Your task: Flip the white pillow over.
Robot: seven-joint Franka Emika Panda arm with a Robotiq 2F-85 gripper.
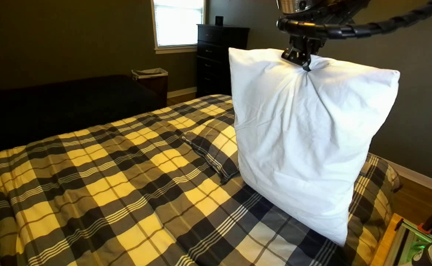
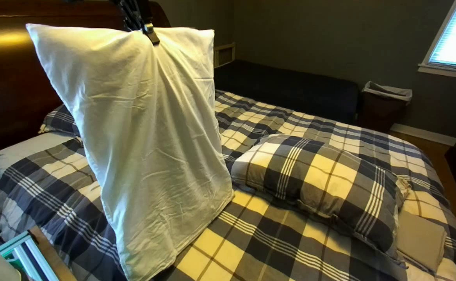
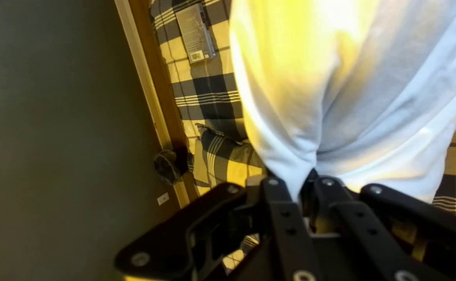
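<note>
Wrist view: gripper (image 3: 300, 185) pinches a bunched edge of the white pillow (image 3: 360, 97). Both exterior views: pillow hangs upright over the plaid bed (image 1: 127, 166), near the edge beside the wood-sided frame (image 1: 387, 238); contact below: cannot tell.

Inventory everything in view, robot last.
Bedspread: 1, yellow-black, foreground
White pillow: 1, white, held by top edge
Plaid pillow: at least 1, yellow-black, on bedspread
Flat item: 1, tan, by plaid pillow
Packet: 1, grey, on bedspread
Headboard: 1, brown, behind white pillow
Second bed: 1, black, beyond bedspread
Bin: 1, brown, by second bed
Dresser: 1, black, far corner
Box: 1, black, on dresser
Window: 1, white, by dresser
Board: 1, brown, beside bedspread
Arm cable: 1, black, above white pillow
Fingers: 2, black, gripping white pillow
</note>
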